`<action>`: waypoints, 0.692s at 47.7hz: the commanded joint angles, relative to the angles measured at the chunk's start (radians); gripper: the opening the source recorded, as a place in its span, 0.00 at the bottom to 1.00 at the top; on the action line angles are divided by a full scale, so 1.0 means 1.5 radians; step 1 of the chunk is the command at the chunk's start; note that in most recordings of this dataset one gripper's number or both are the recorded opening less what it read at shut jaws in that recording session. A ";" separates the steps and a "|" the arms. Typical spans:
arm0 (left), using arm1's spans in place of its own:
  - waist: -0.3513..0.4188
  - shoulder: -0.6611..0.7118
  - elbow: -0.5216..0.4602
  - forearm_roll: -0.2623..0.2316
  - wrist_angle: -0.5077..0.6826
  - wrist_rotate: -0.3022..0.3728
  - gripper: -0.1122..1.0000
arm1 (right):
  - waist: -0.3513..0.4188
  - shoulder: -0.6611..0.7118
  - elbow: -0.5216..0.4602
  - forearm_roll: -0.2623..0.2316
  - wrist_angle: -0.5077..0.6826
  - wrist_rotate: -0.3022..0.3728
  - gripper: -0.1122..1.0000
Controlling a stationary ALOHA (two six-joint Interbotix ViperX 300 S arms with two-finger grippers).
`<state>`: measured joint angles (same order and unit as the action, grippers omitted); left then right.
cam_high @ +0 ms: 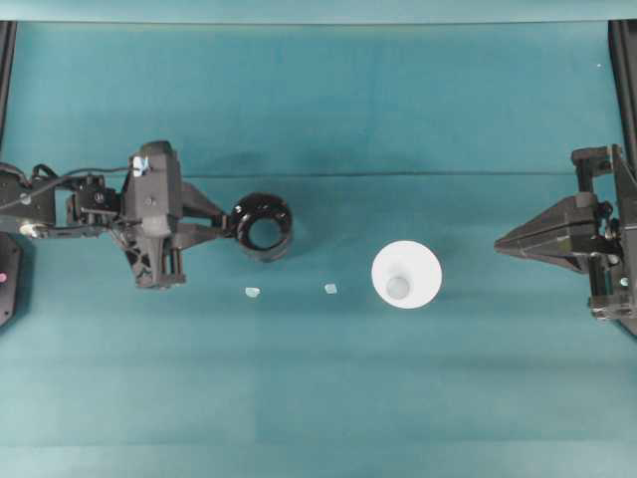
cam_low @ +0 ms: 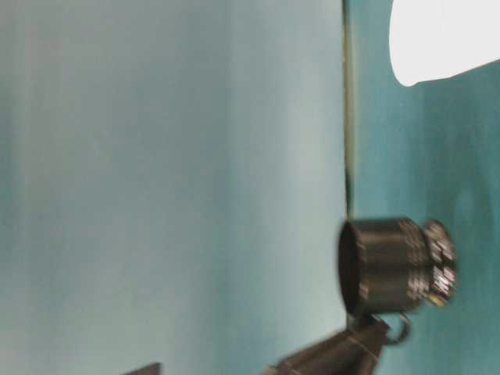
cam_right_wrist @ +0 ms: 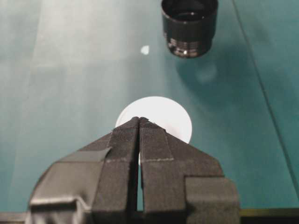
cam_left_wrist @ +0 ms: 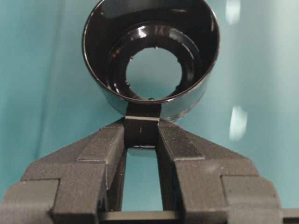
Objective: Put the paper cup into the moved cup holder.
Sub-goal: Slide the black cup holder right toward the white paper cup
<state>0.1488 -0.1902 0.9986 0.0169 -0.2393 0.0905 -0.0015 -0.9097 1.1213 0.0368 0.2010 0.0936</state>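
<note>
While left gripper [cam_left_wrist: 142, 133] pinches cup holder [cam_high: 263, 226] tab, mouth upward, paper cup [cam_high: 406, 275] upright, right gripper [cam_right_wrist: 139, 120] clenched empty

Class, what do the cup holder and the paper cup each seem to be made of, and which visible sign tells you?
Cup holder: probably glossy black plastic; bright highlights on its inner wall. Paper cup: matte white, likely paper; no glare.

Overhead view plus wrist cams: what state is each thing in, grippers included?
cup holder: upright, empty, tab handle pinched by left gripper
paper cup: upright on table, open mouth up, untouched
left gripper: shut on cup holder's tab
right gripper: shut, empty, short of the paper cup
two pale scraps: lying loose on table
</note>
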 commanded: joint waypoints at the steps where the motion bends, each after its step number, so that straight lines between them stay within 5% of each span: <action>1: -0.012 -0.005 -0.032 0.001 -0.009 0.001 0.28 | -0.004 0.004 -0.016 0.000 -0.002 0.006 0.12; 33: -0.083 0.130 -0.161 0.001 0.016 -0.001 0.28 | -0.010 0.004 -0.016 0.000 -0.002 0.006 0.12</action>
<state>0.0307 0.0015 0.7777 0.0169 -0.2178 0.0905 -0.0138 -0.9097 1.1213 0.0353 0.2010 0.0936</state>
